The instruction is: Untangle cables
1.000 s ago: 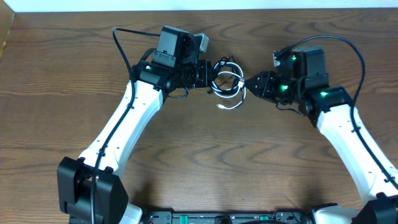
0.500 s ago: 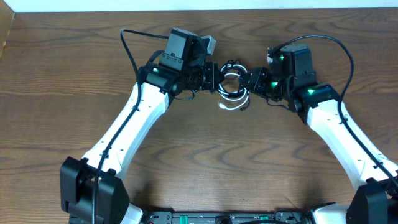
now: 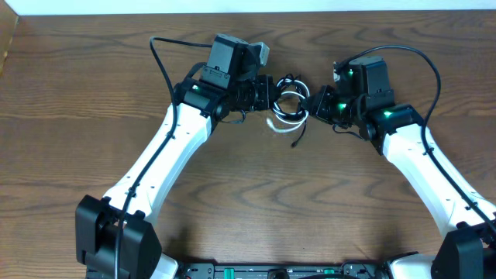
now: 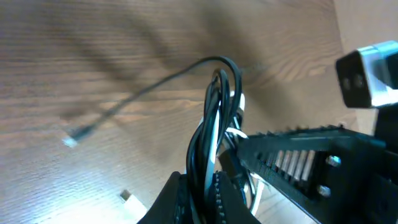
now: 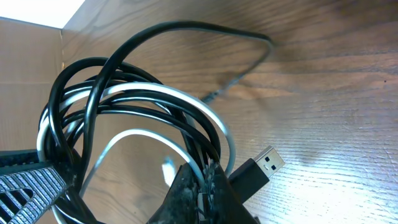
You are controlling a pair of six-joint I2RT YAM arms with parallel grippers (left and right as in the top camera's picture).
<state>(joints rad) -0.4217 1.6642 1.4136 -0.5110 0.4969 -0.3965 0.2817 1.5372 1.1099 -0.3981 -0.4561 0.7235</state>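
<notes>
The cables (image 3: 287, 106) hang as one tangled coil between my two grippers at the back middle of the table. The black cord (image 5: 93, 78) loops round the white cord (image 5: 163, 93). My left gripper (image 4: 200, 186) is shut on black and white strands on the coil's left side (image 3: 269, 97). My right gripper (image 5: 205, 177) is shut on strands on the coil's right side (image 3: 308, 105), next to a black USB plug (image 5: 262, 167). A black tail (image 3: 296, 139) trails toward the front. A small white plug (image 4: 128, 198) hangs from the coil.
The brown wooden table (image 3: 248, 209) spreads round the coil. A pale wall edge (image 3: 248, 5) runs along the back. Thicker black wires (image 3: 159, 54) arch over the two arms.
My right gripper has moved left to the coil and shut on its right side. The left gripper has kept its grip and shifted slightly right. The black tail now trails farther forward.
</notes>
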